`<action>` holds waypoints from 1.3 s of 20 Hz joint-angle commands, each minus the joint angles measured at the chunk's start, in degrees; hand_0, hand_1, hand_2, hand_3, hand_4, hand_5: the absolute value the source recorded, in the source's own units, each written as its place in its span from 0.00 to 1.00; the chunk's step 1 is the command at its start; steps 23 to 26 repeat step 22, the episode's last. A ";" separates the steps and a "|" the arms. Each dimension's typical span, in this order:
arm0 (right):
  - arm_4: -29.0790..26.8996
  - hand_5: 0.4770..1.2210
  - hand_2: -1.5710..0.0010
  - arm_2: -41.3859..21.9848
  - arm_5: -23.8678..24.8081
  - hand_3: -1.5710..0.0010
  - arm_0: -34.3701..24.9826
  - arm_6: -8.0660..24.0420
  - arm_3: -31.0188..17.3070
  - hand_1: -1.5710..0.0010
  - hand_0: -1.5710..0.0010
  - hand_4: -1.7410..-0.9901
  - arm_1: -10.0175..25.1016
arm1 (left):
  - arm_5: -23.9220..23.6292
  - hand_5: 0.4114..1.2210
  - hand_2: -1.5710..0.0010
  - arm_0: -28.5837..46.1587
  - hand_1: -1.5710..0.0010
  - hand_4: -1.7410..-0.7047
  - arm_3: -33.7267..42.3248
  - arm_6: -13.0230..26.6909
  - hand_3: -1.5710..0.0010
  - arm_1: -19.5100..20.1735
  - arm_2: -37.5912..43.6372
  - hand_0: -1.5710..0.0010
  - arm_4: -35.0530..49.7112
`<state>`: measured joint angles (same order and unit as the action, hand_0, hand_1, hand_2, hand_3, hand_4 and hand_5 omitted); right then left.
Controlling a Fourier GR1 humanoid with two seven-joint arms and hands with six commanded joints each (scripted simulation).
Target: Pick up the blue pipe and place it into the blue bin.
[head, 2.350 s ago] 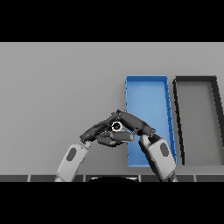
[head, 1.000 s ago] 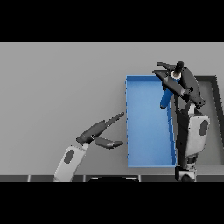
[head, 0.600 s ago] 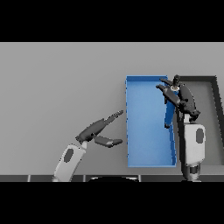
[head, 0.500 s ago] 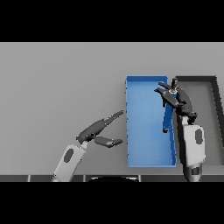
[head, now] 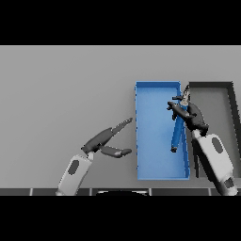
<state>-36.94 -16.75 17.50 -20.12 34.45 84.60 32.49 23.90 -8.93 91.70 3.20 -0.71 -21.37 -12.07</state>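
The blue pipe [head: 177,135] is held above the blue bin [head: 157,94], across its right wall. It slants, with its lower end over the bin and its upper end sticking out past my right hand [head: 189,114]. That hand is over the right side of the blue bin. Its fingers are spread and fairly straight, and the thumb reaches across the pipe. My left hand [head: 102,140] is open and empty over the table, just left of the blue bin.
A black bin [head: 228,89] stands right beside the blue bin, and my right forearm [head: 214,155] crosses over it. Bare grey table stretches to the left and far side.
My right hand has carried the pipe over to the blue bin's right side and still holds it. The left hand has stayed put.
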 commanded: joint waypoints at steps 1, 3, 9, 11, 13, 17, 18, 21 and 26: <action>-2.37 0.89 0.50 -2.46 2.41 0.85 -0.75 0.11 -0.64 0.48 0.45 0.45 1.88 | -0.12 0.10 1.00 -0.43 1.00 0.79 -0.28 0.98 1.00 -0.24 0.00 1.00 -0.15; -4.57 0.85 0.68 -8.01 2.23 0.90 -3.69 0.23 -2.35 0.67 0.65 0.54 5.30 | 0.16 0.10 1.00 0.37 1.00 0.79 0.37 0.95 1.00 -0.23 -0.20 1.00 0.25; -3.02 0.48 0.92 -21.02 -4.58 0.98 -8.90 0.49 -2.09 0.91 0.91 0.71 13.89 | -0.11 0.11 1.00 0.42 1.00 0.79 0.02 0.66 1.00 -0.56 -0.60 1.00 -0.16; -3.18 0.42 0.95 -23.38 -5.54 0.98 -9.72 0.50 -2.10 0.94 0.94 0.75 15.11 | -0.08 0.11 1.00 0.20 1.00 0.78 0.30 1.12 1.00 -0.41 -0.23 1.00 0.17; -3.89 0.38 0.97 -25.39 -5.28 0.99 -10.99 0.50 -2.41 0.96 0.96 0.80 15.89 | -0.07 0.10 1.00 0.85 1.00 0.78 0.18 0.39 1.00 -0.14 -0.59 1.00 -0.28; -3.00 0.32 0.99 -26.21 -6.63 1.00 -10.73 -0.67 -2.55 0.99 0.98 0.86 16.09 | -0.05 0.10 1.00 0.51 1.00 0.78 0.42 0.71 1.00 -0.33 -0.35 1.00 0.15; -2.55 0.32 0.99 -26.60 -7.01 1.00 -11.00 -0.67 -2.33 0.99 0.99 0.87 16.10 | 0.00 0.10 1.00 0.04 1.00 0.78 0.45 0.94 1.00 -0.21 0.18 1.00 0.58; -2.38 0.32 0.99 -27.04 -8.36 1.00 -11.27 -0.36 -1.87 0.99 0.99 0.87 16.73 | -0.46 0.11 1.00 -0.64 1.00 0.78 -0.54 1.26 1.00 -0.60 0.09 1.00 -0.06; -2.75 0.32 0.99 -26.65 -8.51 1.00 -11.11 -0.77 -1.84 0.99 0.99 0.87 16.92 | -0.26 0.10 1.00 -0.66 1.00 0.78 -0.45 1.70 1.00 -0.70 0.11 1.00 0.22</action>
